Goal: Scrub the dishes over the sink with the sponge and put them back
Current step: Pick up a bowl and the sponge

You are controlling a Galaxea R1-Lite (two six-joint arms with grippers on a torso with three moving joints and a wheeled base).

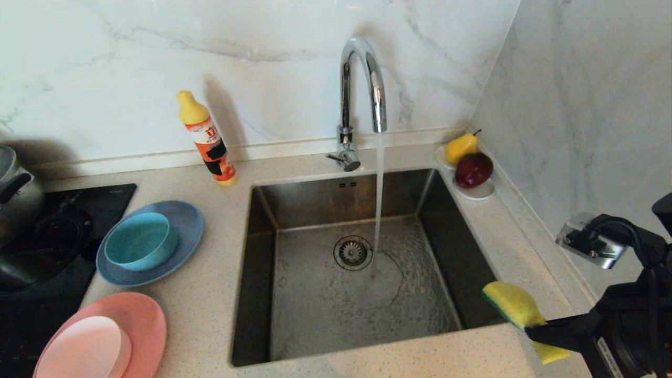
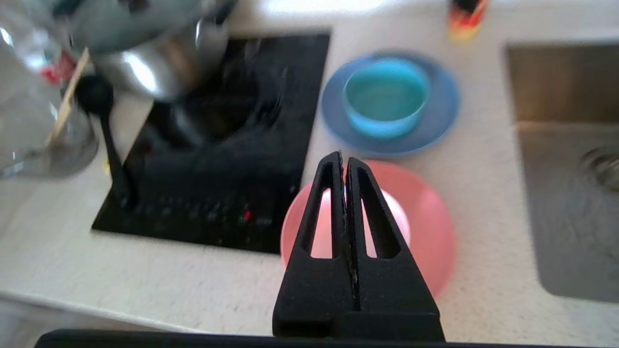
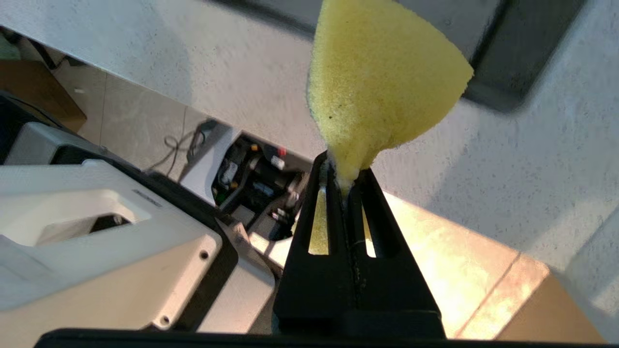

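- The right gripper [image 3: 344, 176], a pair of matte black slotted fingers, is clamped tight on the sponge [image 1: 517, 307], squeezing its soft yellow foam into a fan shape; the sponge's thin green scouring face shows along one edge, and it hangs over the near right corner of the sink [image 1: 262, 252]
- The left gripper [image 2: 344, 160] has its two black wedge-shaped fingers pressed together with nothing between them; it hovers above the pink plate, to the left of the sink
- The pink plate [image 1: 144, 320] is a broad matte disc on the speckled pale countertop [image 1: 210, 299], near and left of the sink, and carries the pale pink-white bowl [image 1: 86, 349], smooth and round
- The sink is a square basin of brushed steel with a round slotted drain strainer [image 1: 352, 252] in its floor, which is wet and rippled
- The blue plate [image 1: 186, 236], left of the sink and farther back than the pink one, holds the teal bowl [image 1: 139, 241], round with a thick rim
- Behind the sink rises the curved chrome faucet [image 1: 362, 89], pouring a thin stream of water [image 1: 379, 194] beside the strainer
- An orange detergent bottle [image 1: 207, 139] with a yellow cap leans behind the sink's left corner
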